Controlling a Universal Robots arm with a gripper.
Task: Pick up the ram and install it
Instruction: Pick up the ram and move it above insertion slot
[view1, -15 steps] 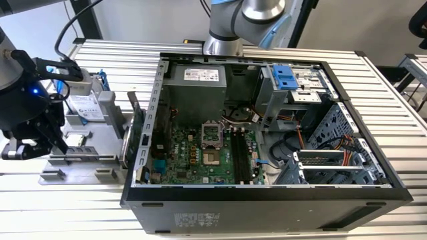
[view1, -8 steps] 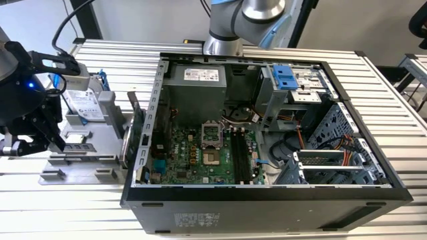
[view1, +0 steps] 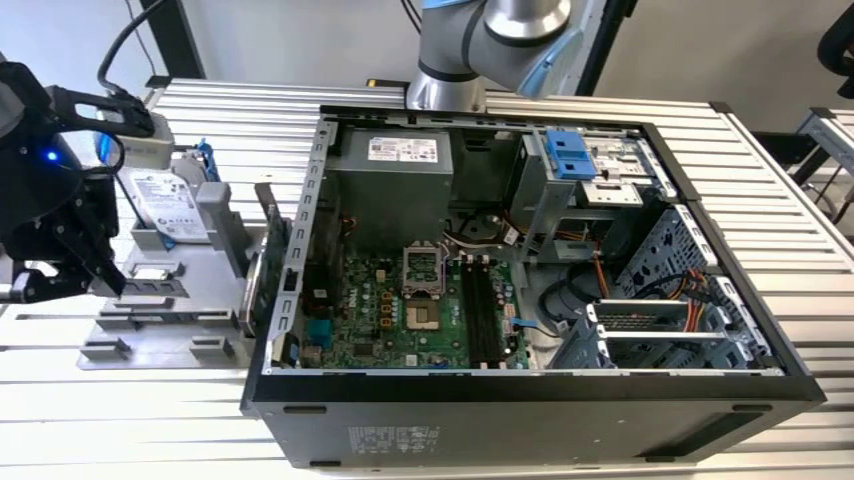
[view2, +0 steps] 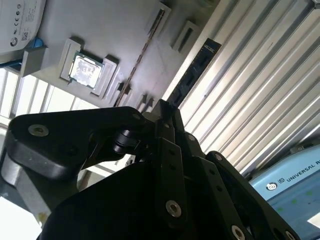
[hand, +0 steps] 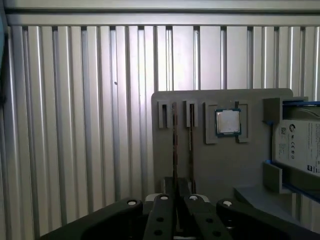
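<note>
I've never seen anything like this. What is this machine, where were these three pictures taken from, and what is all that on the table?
This is a single robot arm with a gripper, a clamp-like hand. The exterior view comes from a camera standing apart. It shows an open computer case with its green motherboard on a slatted metal table. The two wrist views come from cameras riding on the arm, looking past the gripper. Below it lies a grey holder carrying a processor chip, a hard drive and one thin ram stick standing edge-on in its slot. The gripper hovers over the holder. That stick sits in its slot, but another has been lifted and is held in the gripper.
</note>
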